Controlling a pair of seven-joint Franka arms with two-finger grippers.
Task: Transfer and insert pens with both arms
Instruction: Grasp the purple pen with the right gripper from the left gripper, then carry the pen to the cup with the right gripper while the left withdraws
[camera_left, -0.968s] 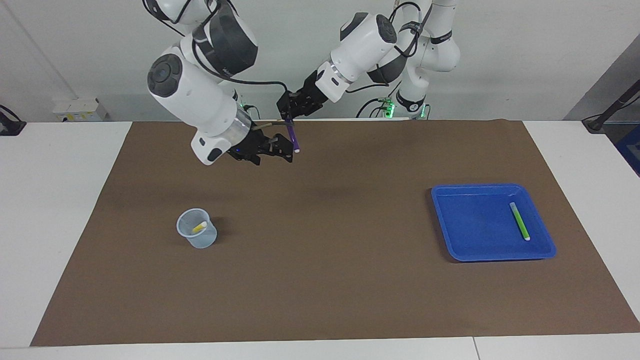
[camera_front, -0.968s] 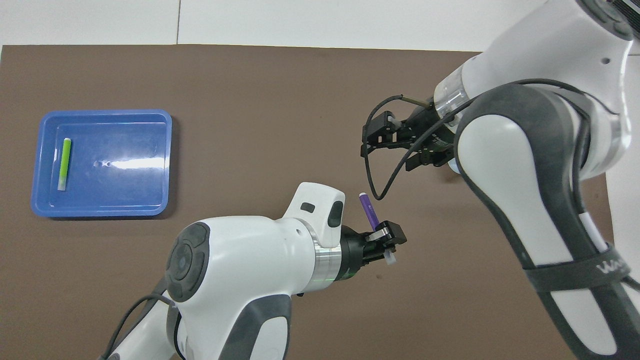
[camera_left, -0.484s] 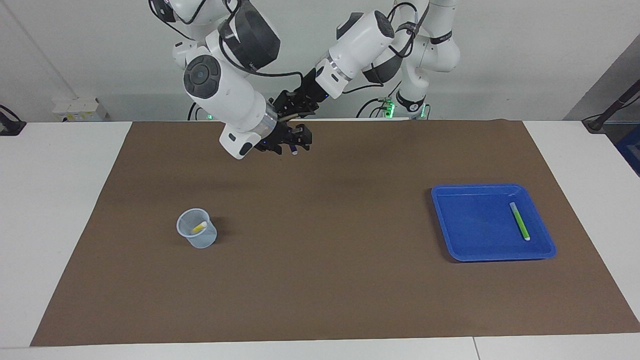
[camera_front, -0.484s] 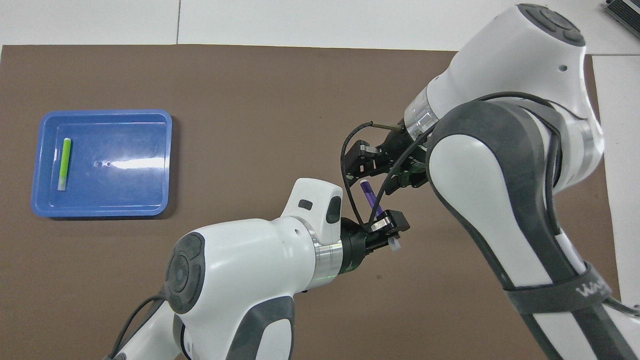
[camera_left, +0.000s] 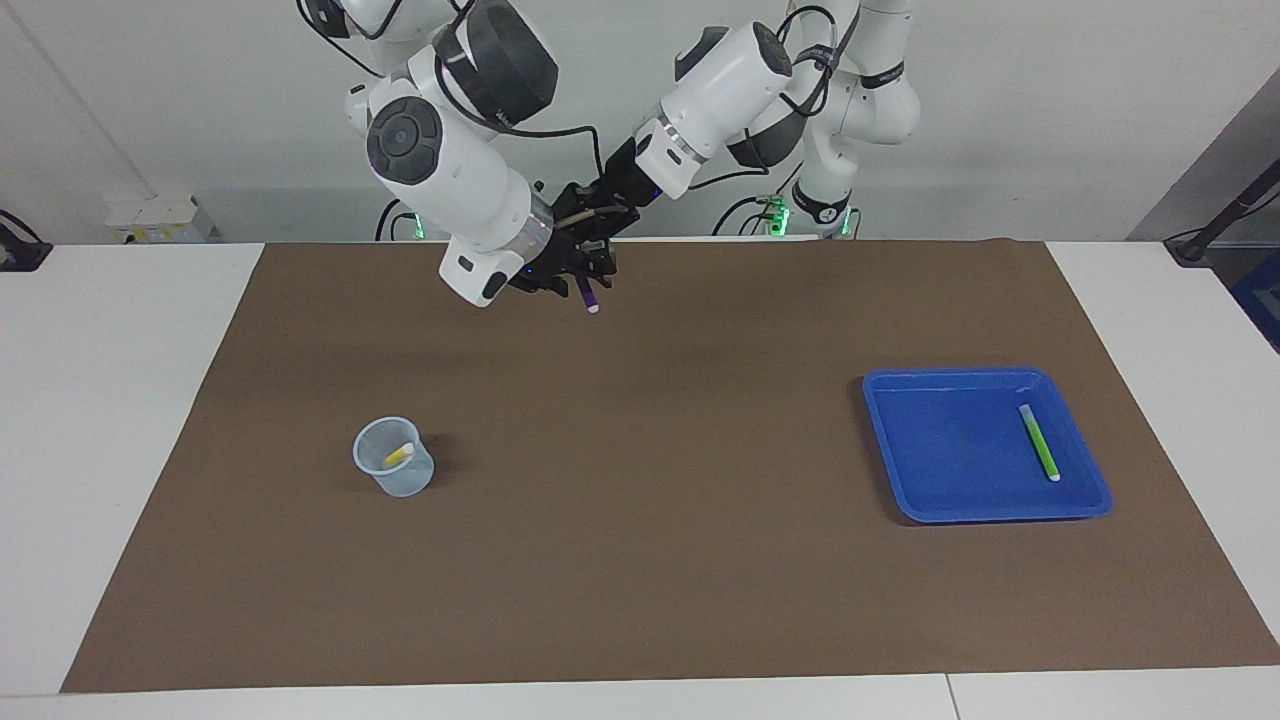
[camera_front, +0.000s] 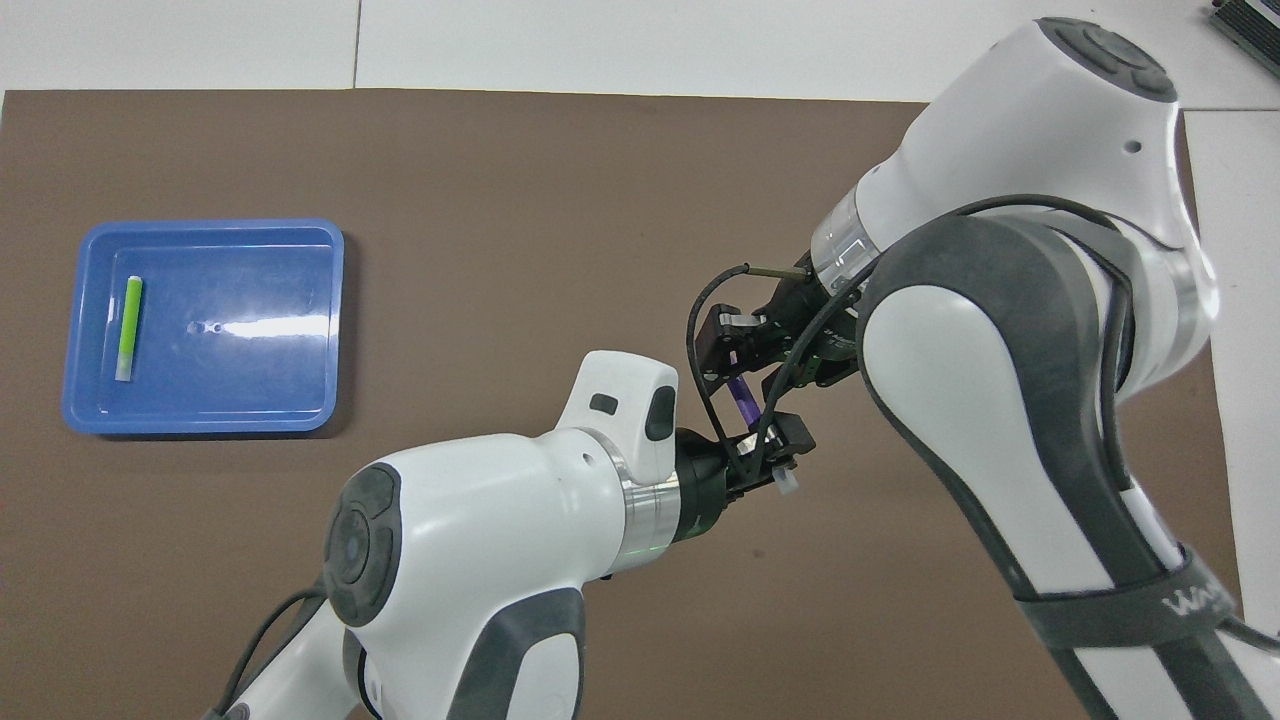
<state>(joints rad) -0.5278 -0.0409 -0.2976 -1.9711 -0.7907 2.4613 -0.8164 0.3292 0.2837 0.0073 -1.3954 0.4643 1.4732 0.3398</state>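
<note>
Now right tool (camera_front: 738, 352) around purple pen (camera_front: 742, 396), no longer apart.

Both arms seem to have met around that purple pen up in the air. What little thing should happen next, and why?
Probably the right gripper should finish closing on the purple pen before the left gripper lets go. The left one holds the pen's lower end; the right gripper's fingers sit around its upper end. The clear cup already holds a yellow pen.

Light: bright, even, from above.
Shadows: soft smudges on the brown mat (camera_left: 640, 560) under the arms; a short one beside the cup (camera_left: 394, 457).
Glare: white streak in the blue tray (camera_front: 200, 326).
Focus: sharp in both views.
</note>
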